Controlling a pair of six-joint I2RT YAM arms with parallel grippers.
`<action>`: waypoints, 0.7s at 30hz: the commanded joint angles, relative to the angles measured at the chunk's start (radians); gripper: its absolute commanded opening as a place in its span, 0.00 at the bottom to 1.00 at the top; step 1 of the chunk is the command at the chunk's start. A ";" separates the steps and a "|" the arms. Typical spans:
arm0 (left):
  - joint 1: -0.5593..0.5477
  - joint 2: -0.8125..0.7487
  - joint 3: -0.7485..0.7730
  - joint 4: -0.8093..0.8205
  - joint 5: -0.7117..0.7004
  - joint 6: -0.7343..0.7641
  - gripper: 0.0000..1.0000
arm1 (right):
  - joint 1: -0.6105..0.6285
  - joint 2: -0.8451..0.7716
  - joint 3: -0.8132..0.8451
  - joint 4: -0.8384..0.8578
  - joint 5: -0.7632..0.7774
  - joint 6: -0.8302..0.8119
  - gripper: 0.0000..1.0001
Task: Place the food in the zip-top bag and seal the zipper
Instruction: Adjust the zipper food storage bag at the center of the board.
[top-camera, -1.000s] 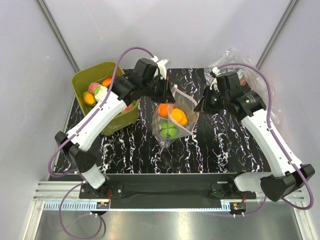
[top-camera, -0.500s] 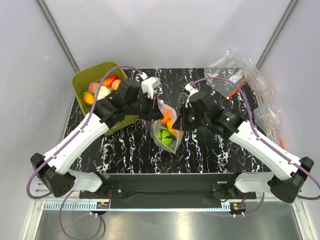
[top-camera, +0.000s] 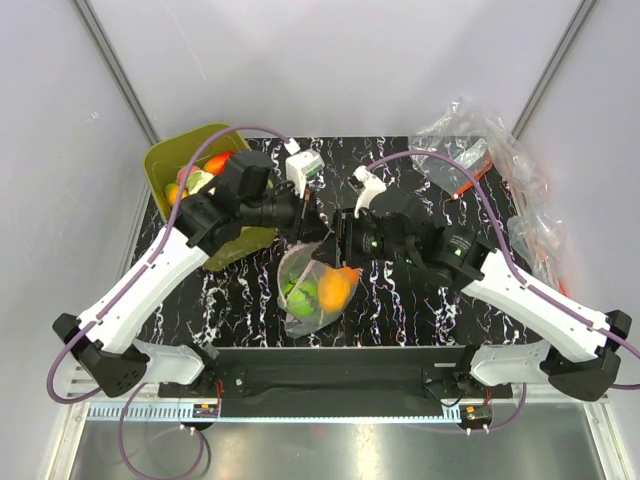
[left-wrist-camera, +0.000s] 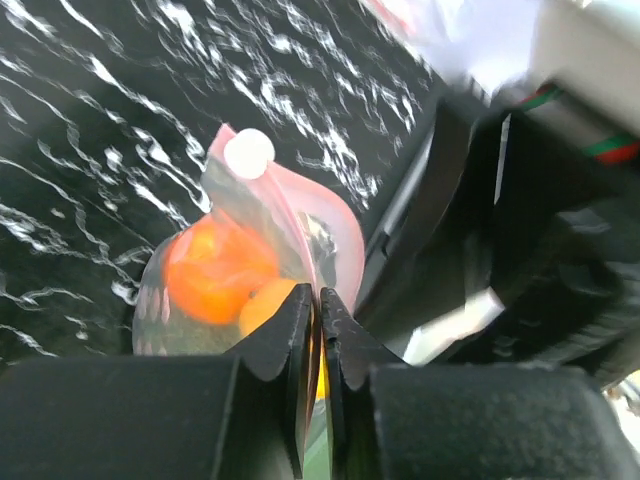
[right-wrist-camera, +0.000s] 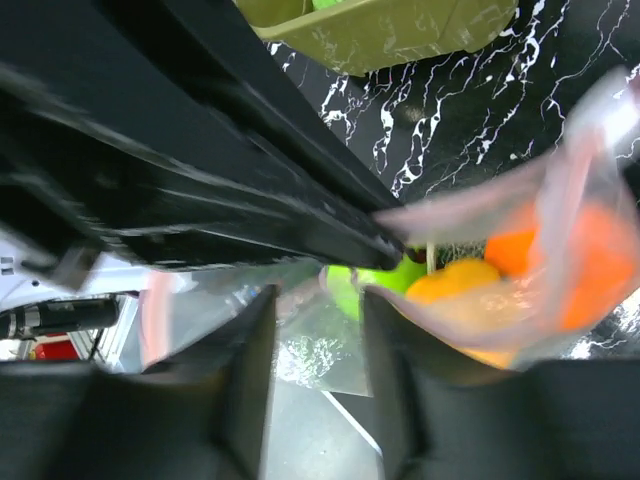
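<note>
The zip-top bag (top-camera: 305, 312) hangs near the table's front middle. It holds two oranges (top-camera: 336, 287) and a green lime (top-camera: 300, 293). My left gripper (top-camera: 312, 232) is shut on the bag's top edge. In the left wrist view the jaws (left-wrist-camera: 318, 305) pinch the pink zipper (left-wrist-camera: 300, 205) above the oranges (left-wrist-camera: 215, 268). My right gripper (top-camera: 338, 238) sits right beside the left one. In the right wrist view it (right-wrist-camera: 315, 330) is open, with clear bag film in the gap and the lime (right-wrist-camera: 385, 280) and an orange (right-wrist-camera: 590, 260) just beyond.
The olive-green tub (top-camera: 165, 158) stands at the back left with more toy food (top-camera: 216, 162) in it. Crumpled plain clear bags (top-camera: 480, 150) lie at the back right. The tub also shows in the right wrist view (right-wrist-camera: 400, 30).
Both arms have come toward the near edge and closer together. The bag with its fruit has moved with the left gripper from the table's middle to the front.
</note>
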 joint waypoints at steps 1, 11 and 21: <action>0.001 -0.043 -0.090 0.077 0.123 0.031 0.12 | 0.005 -0.064 -0.035 0.087 0.007 -0.050 0.50; -0.001 -0.115 -0.345 0.194 0.162 0.065 0.26 | 0.005 -0.332 -0.230 0.048 0.224 -0.115 0.59; 0.002 -0.144 -0.311 0.149 0.076 0.175 0.26 | 0.004 -0.386 -0.256 -0.042 0.272 -0.265 0.58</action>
